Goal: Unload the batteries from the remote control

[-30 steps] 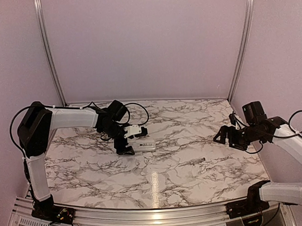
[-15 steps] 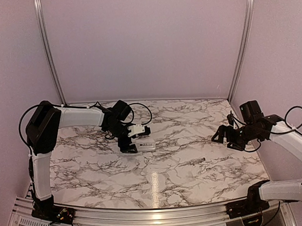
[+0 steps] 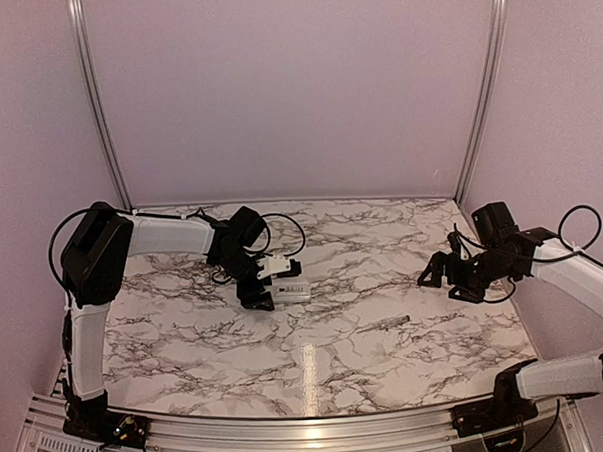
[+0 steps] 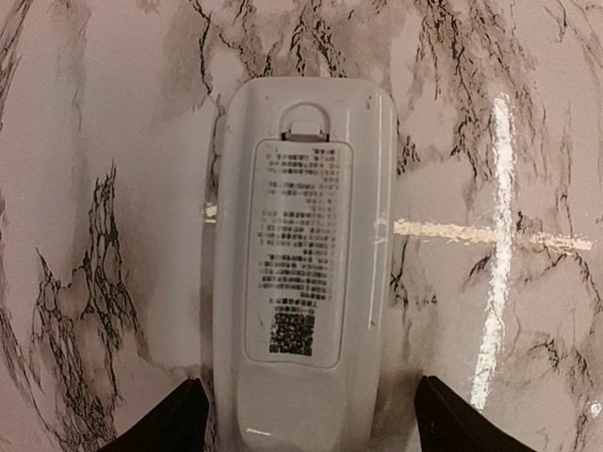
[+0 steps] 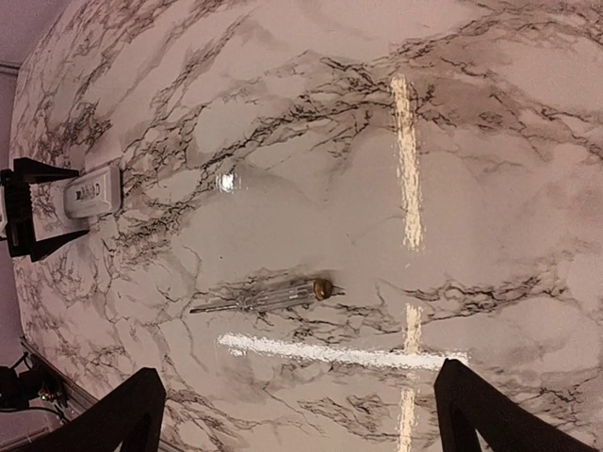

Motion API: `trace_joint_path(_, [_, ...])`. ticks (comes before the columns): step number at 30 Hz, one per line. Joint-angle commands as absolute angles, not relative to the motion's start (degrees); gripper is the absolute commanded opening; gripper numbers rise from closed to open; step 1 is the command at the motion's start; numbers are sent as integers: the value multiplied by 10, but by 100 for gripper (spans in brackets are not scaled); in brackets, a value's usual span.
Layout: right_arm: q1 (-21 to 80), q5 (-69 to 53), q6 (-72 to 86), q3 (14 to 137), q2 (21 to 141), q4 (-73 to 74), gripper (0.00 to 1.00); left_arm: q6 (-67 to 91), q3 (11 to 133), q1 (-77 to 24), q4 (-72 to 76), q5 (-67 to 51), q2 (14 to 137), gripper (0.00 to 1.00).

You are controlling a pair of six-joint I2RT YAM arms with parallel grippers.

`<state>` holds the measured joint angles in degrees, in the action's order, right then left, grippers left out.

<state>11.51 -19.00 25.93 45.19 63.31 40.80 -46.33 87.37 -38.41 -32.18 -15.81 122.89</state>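
Note:
The white remote control lies back-up on the marble table, left of centre. In the left wrist view the remote control shows a printed label, a code square and a closed cover with a small latch tab. The batteries are hidden. My left gripper is low over the remote's near end, and the left gripper has its jaws open with one dark fingertip on each long side. My right gripper hovers open at the right, and the right gripper holds nothing.
A thin grey screwdriver with a brass cap lies on the table right of centre, below the right gripper; the same screwdriver shows in the right wrist view. Aluminium posts and pink walls close the back.
My left gripper's jaws have narrowed toward the remote's sides, and its arm has shifted slightly right. The right gripper has drifted left and a little lower, still open.

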Motion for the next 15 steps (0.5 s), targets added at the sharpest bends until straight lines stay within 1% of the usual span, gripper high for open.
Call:
trace_joint_path(1, [126, -196, 265, 481, 646, 394, 98, -460, 887, -386, -339, -171, 1252, 73])
trace_joint_path(3, [128, -197, 266, 483, 651, 392, 98, -464, 889, -386, -345, -187, 1255, 67])
trace_joint_path(6, [129, -200, 265, 486, 657, 389, 98, -467, 888, -386, -350, -196, 1261, 53])
trace_joint_path(7, [130, -201, 265, 488, 659, 389, 98, -466, 887, -386, -350, -196, 1263, 51])
trace_joint_path(8, [129, -201, 265, 487, 661, 388, 99, -465, 887, -386, -350, -193, 1265, 47])
trace_joint_path(9, [129, -201, 264, 488, 662, 387, 99, -459, 888, -386, -350, -191, 1269, 39])
trace_joint_path(10, [129, -202, 264, 488, 664, 387, 98, -456, 889, -386, -350, -189, 1271, 37])
trace_joint_path(11, [130, -203, 264, 489, 666, 386, 98, -456, 889, -386, -351, -187, 1272, 40])
trace_joint_path(14, [130, -203, 263, 490, 669, 384, 98, -451, 888, -386, -351, -188, 1273, 64])
trace_joint_path(15, [130, -204, 262, 490, 670, 383, 98, -449, 888, -386, -351, -187, 1273, 67])
